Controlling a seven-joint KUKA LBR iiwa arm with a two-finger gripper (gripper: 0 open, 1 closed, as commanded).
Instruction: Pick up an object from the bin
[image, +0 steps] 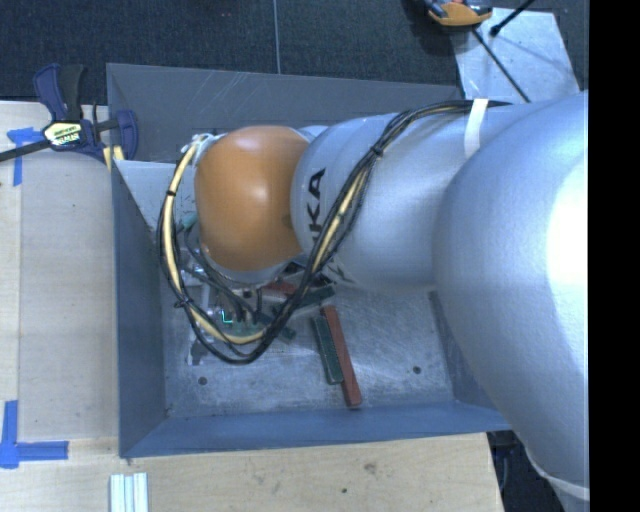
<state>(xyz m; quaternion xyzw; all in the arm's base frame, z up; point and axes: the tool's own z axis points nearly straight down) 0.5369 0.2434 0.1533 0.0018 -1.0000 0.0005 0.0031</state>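
My gripper (218, 303) is low in the left half of the bin, under the orange cover, with its body partly hidden behind looping cables. Just right of it, on the bin floor, lies a long flat stick (337, 346) with a dark green side and a red-brown side, running from the middle toward the front wall. A further red and dark green piece (301, 290) shows at the arm's lower edge, close to the gripper; its shape is mostly hidden.
The arm covers the back and right of the bin. Bare grey floor shows along the front wall and in the front left corner.
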